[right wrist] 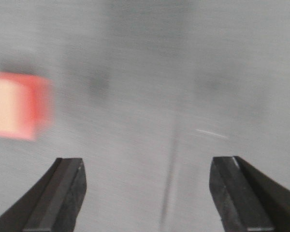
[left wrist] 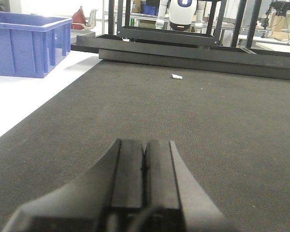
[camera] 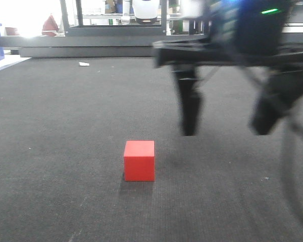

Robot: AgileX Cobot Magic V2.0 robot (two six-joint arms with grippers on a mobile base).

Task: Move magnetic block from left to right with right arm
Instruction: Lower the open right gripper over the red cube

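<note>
Status: the pick-up is not yet made. My right pincer (camera: 226, 130) hangs above the surface with its two black fingers spread wide and nothing between them. The small matte red cube, the magnetic block (camera: 139, 160), sits flat on the surface. In the front view it is lower than my fingertips and off to their left, clear of both. My own wrist view is blurred, but it shows the cube at the left edge, outside the span of my fingers.

By my judgement the whole transfer is outstanding. I have yet to line up over the cube, descend, close on it, carry it right and release it.

The left pincer (left wrist: 144, 164) is raised above the surface with its fingers pressed together, holding nothing.

The surface is a dark grey, coarse-textured mat (camera: 65, 126), level and wide. A small white scrap (left wrist: 177, 76) lies near its far edge, well apart from the cube. Beyond the mat stands a black metal frame (left wrist: 183, 43). At the left, a blue plastic crate (left wrist: 29, 43) stands on a white floor. The room behind is brightly lit and cluttered, and I cannot make out its details.
</note>
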